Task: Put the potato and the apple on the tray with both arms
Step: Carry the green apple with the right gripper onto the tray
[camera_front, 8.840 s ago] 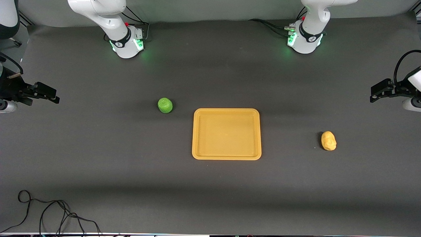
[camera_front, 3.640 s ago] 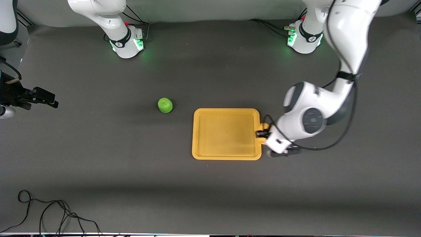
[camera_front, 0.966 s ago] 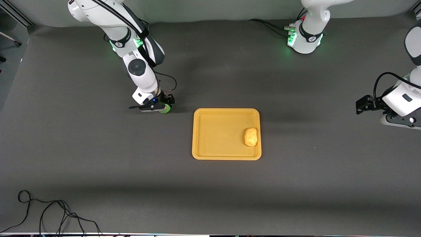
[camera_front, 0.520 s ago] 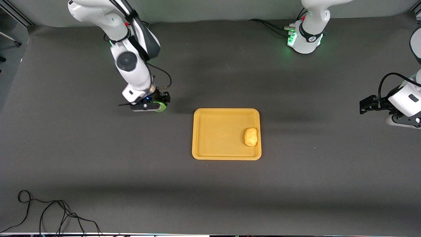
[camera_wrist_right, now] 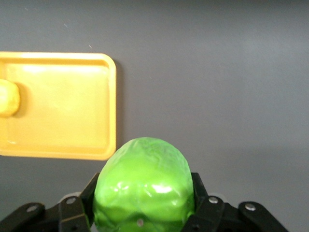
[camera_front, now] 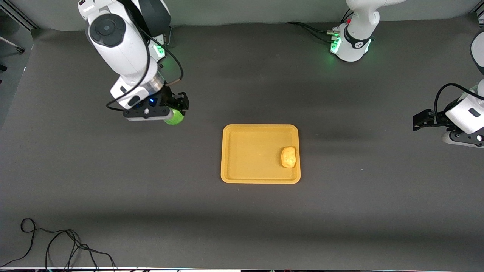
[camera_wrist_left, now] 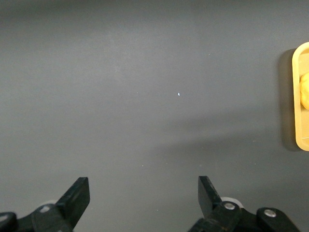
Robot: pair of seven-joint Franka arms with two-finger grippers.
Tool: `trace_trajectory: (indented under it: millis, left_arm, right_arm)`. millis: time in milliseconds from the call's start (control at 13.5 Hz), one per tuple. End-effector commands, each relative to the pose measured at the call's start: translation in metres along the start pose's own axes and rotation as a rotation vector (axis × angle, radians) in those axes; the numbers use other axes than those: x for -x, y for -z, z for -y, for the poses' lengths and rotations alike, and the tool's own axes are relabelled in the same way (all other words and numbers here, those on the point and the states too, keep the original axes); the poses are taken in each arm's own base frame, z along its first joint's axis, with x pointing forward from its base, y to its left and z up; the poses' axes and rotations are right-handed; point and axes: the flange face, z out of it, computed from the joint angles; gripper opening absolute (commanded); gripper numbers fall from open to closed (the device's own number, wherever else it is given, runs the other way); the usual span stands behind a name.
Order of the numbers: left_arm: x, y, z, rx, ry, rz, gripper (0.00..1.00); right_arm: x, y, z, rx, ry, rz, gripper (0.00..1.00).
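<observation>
The green apple [camera_front: 174, 117] hangs in the air, with my right gripper [camera_front: 176, 109] shut on it, over bare table toward the right arm's end from the tray. It fills the space between the black fingers in the right wrist view, where the apple [camera_wrist_right: 144, 186] shows large. The orange-yellow tray [camera_front: 242, 166] lies mid-table. The yellow potato [camera_front: 288, 156] rests in the tray by the rim toward the left arm's end. My left gripper [camera_front: 418, 122] hovers open over the left arm's end of the table, nothing between its fingers [camera_wrist_left: 77, 195].
A black cable [camera_front: 56, 245] lies coiled near the front camera's edge at the right arm's end. The arm bases [camera_front: 349, 41] stand along the table edge farthest from the camera. The tray's rim [camera_wrist_left: 298, 96] and potato show at the edge of the left wrist view.
My right gripper has lifted the apple off the table after coming down and across toward the tray. The left gripper has stayed open and come down a little. The potato stays in the tray.
</observation>
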Motion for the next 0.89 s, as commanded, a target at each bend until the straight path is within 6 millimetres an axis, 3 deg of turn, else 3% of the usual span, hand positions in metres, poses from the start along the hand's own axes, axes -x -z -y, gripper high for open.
trace_trajectory:
  millis: [0, 149, 297, 446, 594, 817]
  left_arm:
    - [0.002, 0.005, -0.004, 0.0, -0.022, -0.001, 1.0]
    - [0.002, 0.003, -0.004, 0.001, -0.021, 0.002, 1.0]
    - [0.001, 0.004, -0.002, 0.0, -0.017, -0.003, 1.0]
    - [0.001, 0.004, -0.002, 0.0, -0.017, -0.003, 1.0]
    - [0.001, 0.003, -0.004, 0.001, -0.022, 0.0, 1.0]
    - [0.0, 0.001, -0.007, 0.002, -0.027, 0.004, 1.0]
  right_arm:
    - [-0.036, -0.012, 0.081, 0.029, 0.043, 0.016, 0.52]
    - [-0.048, -0.029, 0.132, 0.054, 0.021, 0.034, 0.52]
    - [-0.039, -0.052, 0.191, 0.04, 0.013, 0.012, 0.51]
    - [-0.022, -0.085, 0.233, 0.017, -0.02, -0.013, 0.5]
    - [-0.016, -0.131, 0.256, 0.006, -0.009, -0.027, 0.5]
    - [-0.021, -0.212, 0.264, 0.011, 0.001, -0.035, 0.5]
